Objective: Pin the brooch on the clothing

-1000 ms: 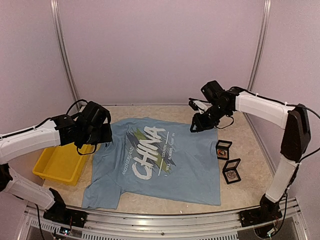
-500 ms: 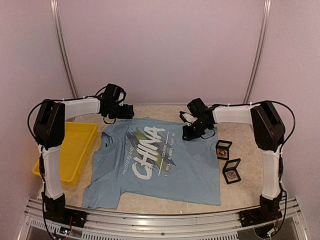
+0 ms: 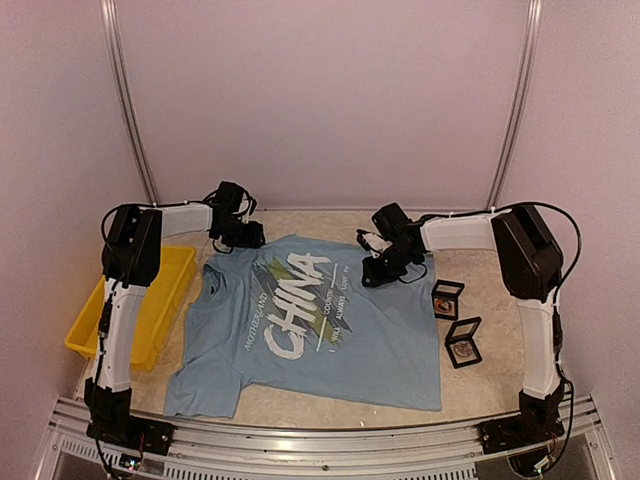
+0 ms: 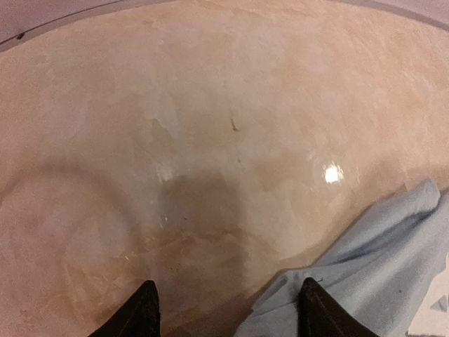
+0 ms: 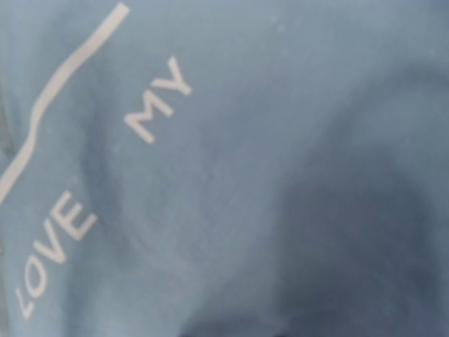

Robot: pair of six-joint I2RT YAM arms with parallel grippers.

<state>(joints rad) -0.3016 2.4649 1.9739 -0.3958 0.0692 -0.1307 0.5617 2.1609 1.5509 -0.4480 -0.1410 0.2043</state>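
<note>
The light blue T-shirt with white "CHINA" lettering lies flat on the table. My left gripper is low at the shirt's far left corner. In the left wrist view it is open and empty, with one fingertip over bare table and the other over the shirt's edge. My right gripper hovers close over the shirt's far right part. Its wrist view shows only fabric with "LOVE MY" print, and its fingers are hidden. Two small black open boxes, each with a small brooch-like item inside, sit right of the shirt.
A yellow tray stands at the left, beside the shirt's sleeve. Pale walls close in the back and both sides. A metal rail runs along the near edge.
My left arm swung from over the yellow tray to the shirt's far left corner. My right gripper moved down and left onto the shirt's far right part.
</note>
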